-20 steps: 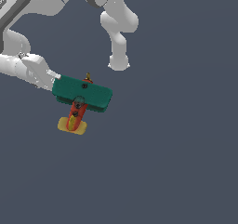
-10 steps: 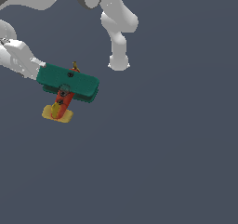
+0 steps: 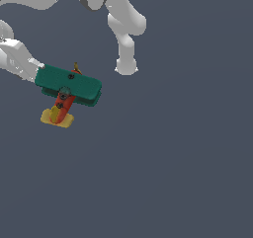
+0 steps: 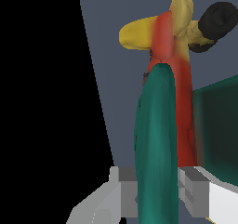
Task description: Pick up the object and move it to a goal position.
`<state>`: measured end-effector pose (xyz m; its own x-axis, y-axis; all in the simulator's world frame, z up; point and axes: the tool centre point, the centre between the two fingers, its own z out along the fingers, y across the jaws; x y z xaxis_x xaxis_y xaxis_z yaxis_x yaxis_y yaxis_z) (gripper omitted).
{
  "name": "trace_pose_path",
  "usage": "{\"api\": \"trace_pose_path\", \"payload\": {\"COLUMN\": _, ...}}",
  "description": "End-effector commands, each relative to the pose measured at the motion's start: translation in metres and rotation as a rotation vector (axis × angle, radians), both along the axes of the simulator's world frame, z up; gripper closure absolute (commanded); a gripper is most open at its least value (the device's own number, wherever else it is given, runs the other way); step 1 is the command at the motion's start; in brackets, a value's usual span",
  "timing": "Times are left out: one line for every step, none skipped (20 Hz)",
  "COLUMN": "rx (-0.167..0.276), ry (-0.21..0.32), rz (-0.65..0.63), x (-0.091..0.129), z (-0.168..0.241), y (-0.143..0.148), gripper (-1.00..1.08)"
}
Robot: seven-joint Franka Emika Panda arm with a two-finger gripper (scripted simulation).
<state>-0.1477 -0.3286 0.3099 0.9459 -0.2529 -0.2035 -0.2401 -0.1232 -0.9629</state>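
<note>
One white robot arm fills the upper part of the exterior view, its links arching from the upper left corner across the top edge to a rounded stub near the upper middle. Next in size is the toy airplane, sitting in the left part of that frame: a wide teal-green wing, a red-orange body running down toward the lower left, and a pale yellow tail at the bottom end. The gripper reaches in from the left edge of the exterior view and, in the wrist view, its two grey fingers press against either face of the teal wing's edge, so it is clamped on the airplane by the wing tip. Smallest are the dark screw dots on the wing and body. As I judge it, the pick-up part is done, since the plane appears held clear of the plain grey floor, though no shadow confirms its height. What remains is carrying it to the goal; no goal marker shows in either view, so how much travel is left cannot be told.
</note>
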Motion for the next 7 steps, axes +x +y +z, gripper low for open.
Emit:
{"api": "trace_pose_path", "payload": {"rx": -0.001, "ry": -0.004, "rz": 0.001, "x": 0.001, "z": 0.008, "y": 0.001, "gripper": 1.08}}
{"api": "trace_pose_path", "payload": {"rx": -0.001, "ry": -0.004, "rz": 0.001, "x": 0.002, "z": 0.013, "y": 0.001, "gripper": 1.08}}
{"api": "trace_pose_path", "payload": {"rx": -0.001, "ry": -0.004, "rz": 0.002, "x": 0.002, "z": 0.019, "y": 0.002, "gripper": 1.08}}
{"api": "trace_pose_path", "payload": {"rx": -0.001, "ry": -0.004, "rz": 0.002, "x": 0.003, "z": 0.024, "y": 0.003, "gripper": 1.08}}
{"api": "trace_pose_path", "payload": {"rx": -0.001, "ry": -0.004, "rz": 0.002, "x": 0.003, "z": 0.028, "y": 0.003, "gripper": 1.08}}
{"api": "trace_pose_path", "payload": {"rx": -0.001, "ry": -0.004, "rz": 0.002, "x": 0.003, "z": 0.030, "y": 0.004, "gripper": 1.08}}
{"api": "trace_pose_path", "payload": {"rx": -0.001, "ry": -0.004, "rz": 0.002, "x": 0.003, "z": 0.031, "y": 0.004, "gripper": 1.08}}
